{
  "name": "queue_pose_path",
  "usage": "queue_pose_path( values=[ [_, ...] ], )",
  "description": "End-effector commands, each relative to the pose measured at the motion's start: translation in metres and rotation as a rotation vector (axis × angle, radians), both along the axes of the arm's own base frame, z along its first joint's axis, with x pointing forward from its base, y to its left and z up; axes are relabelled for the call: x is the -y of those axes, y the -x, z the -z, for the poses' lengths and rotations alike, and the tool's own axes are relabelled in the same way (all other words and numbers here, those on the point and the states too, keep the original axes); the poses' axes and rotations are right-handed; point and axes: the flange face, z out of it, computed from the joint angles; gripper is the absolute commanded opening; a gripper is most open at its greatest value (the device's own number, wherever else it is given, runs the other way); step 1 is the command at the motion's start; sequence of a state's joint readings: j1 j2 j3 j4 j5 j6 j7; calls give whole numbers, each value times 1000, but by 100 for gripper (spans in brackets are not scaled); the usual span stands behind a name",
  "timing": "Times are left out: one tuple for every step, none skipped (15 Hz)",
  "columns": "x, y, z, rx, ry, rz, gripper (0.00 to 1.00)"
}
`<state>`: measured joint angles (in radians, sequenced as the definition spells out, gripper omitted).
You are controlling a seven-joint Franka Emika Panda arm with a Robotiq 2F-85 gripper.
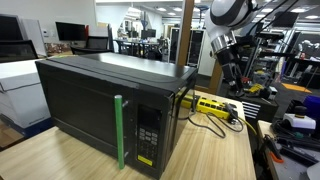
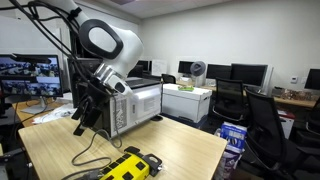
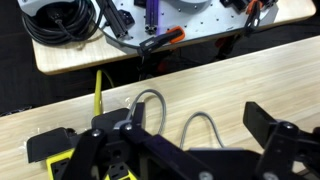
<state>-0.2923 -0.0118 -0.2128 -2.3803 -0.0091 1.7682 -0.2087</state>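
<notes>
Gripper (image 3: 195, 130), spread wide, hovers above yellow power strip (image 1: 217, 106) pointing lengthwise toward microwave (image 1: 100, 100).

no legible text, keypad (image 1: 148, 133) marks seemingly blurred

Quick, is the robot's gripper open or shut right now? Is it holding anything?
Gripper: open, holding nothing; a gray cable lies on the table under it.

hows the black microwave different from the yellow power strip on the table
The big black box-shaped microwave towers over the small, flat yellow power strip. The microwave has a green vertical handle; the power strip has none. The power strip lies near the gripper; the microwave stands farther off. Both rest on the wooden table.
</notes>
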Motion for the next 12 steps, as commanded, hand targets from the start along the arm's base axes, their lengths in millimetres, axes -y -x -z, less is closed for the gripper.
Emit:
queue_pose_path(
  values=[
    [-13,21,8,98,117,54,100],
    [-15,24,12,117,135,72,100],
    [-16,27,17,130,154,93,100],
    [-17,29,21,146,174,110,100],
    [-17,31,25,165,198,130,100],
    [-17,32,29,180,218,148,100],
    [-15,32,33,200,244,168,100],
    [-14,32,36,220,271,180,100],
    [-13,31,38,236,291,193,100],
    [-11,30,40,249,313,212,100],
    [-9,30,42,253,326,222,100],
    [-8,31,44,261,335,230,100]
  ],
)
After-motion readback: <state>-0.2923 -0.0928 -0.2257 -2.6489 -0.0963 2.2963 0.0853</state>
